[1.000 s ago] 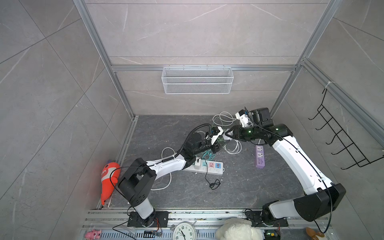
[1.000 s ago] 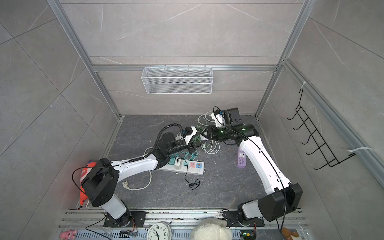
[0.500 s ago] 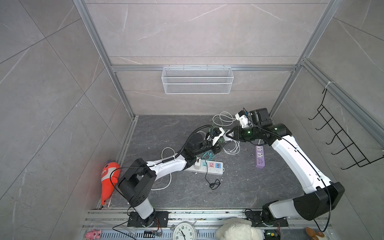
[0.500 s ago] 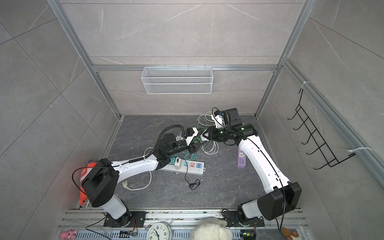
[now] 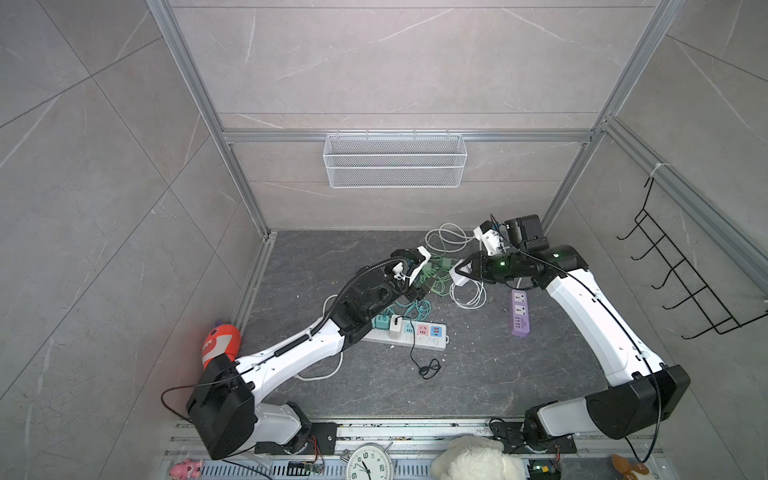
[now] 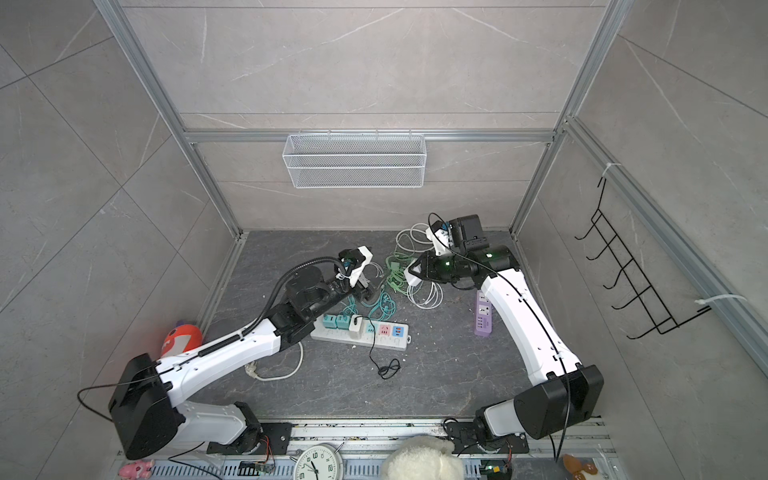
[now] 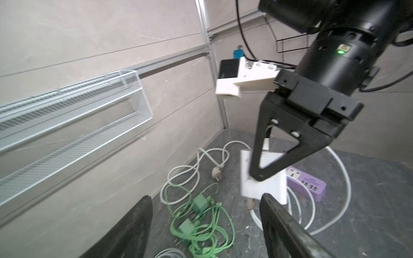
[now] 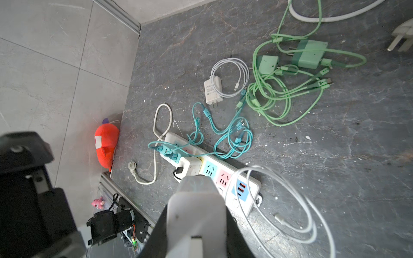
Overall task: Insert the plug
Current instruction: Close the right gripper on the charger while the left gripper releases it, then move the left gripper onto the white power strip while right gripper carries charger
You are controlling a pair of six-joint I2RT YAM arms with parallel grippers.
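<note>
The right gripper [image 7: 257, 176] was clamped on the white plug [image 7: 268, 192], held off the floor [image 5: 498, 374], apart from the power strip [image 5: 428, 340]. The left gripper [image 7: 204, 225] stood spread and empty beside it.

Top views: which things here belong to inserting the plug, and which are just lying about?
Job: white charger clamped in the right hand; open left hand; white power strip and purple power strip, possible sockets.
Lying about: green chargers and cables; teal cables; orange plush toy; clock; wire basket.
</note>
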